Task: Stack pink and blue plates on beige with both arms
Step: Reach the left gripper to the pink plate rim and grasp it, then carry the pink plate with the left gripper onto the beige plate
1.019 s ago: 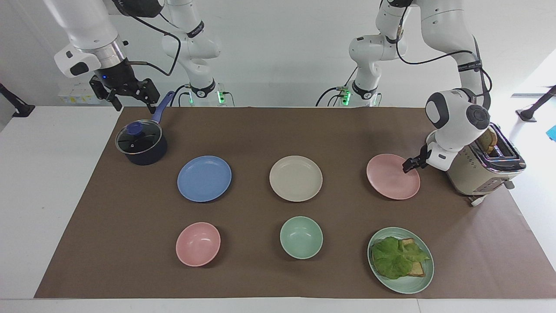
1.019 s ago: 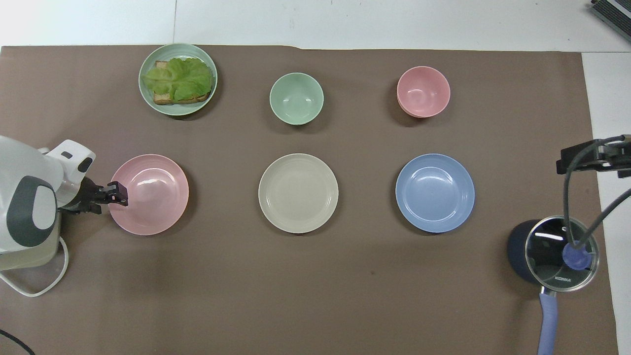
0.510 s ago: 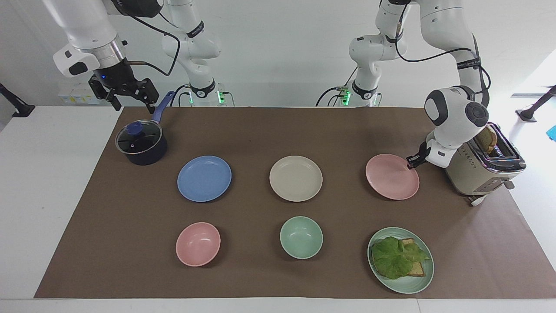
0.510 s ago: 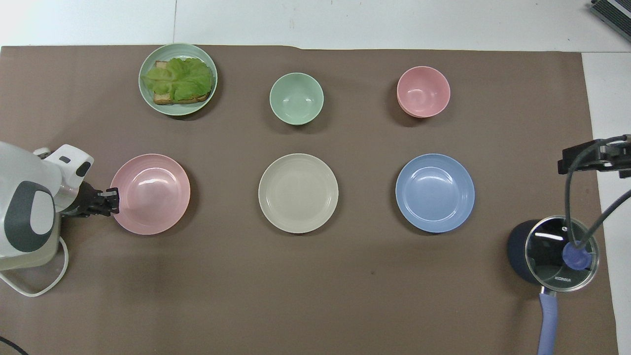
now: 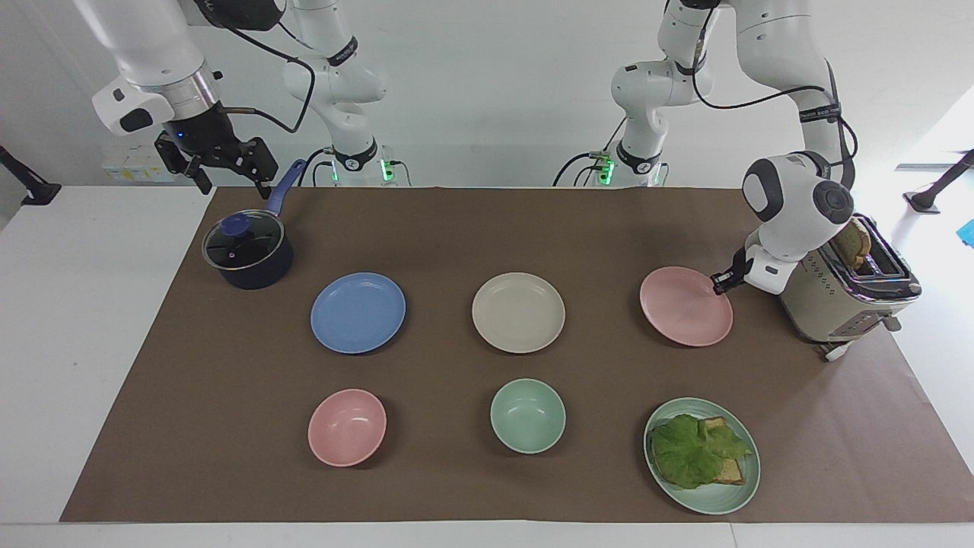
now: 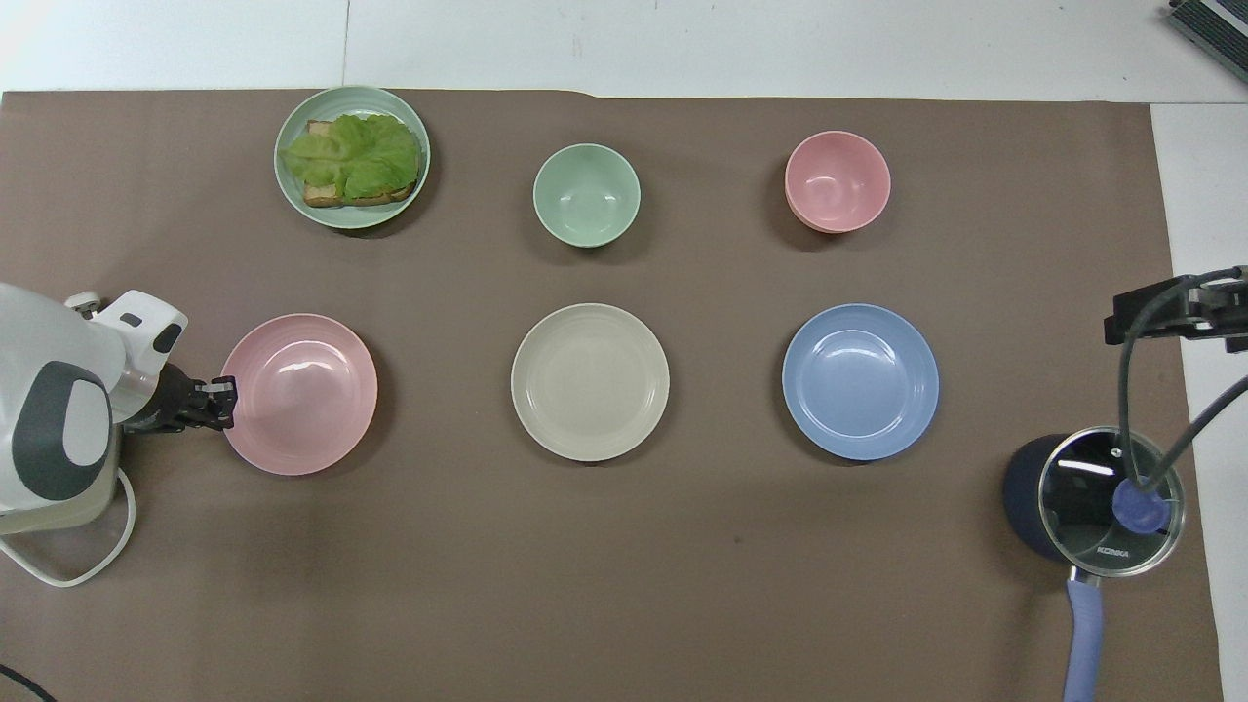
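Your left gripper (image 5: 717, 284) is clenched on the pink plate's (image 5: 685, 307) rim at its toaster-side edge, so the beige plate (image 5: 518, 312) lies straight across the pink one toward the table's middle, while your right gripper (image 5: 217, 169) waits spread wide over the pot (image 5: 247, 251).

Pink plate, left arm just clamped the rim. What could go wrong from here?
1. The left gripper pinches only the edge of the pink plate, so the plate may tilt or slip out when lifted.
2. The toaster stands right beside that wrist; a swing could knock it.
3. The right gripper waits open over the pot, and the blue plate lies untouched; the arms could clash only if both later reached for the beige plate.
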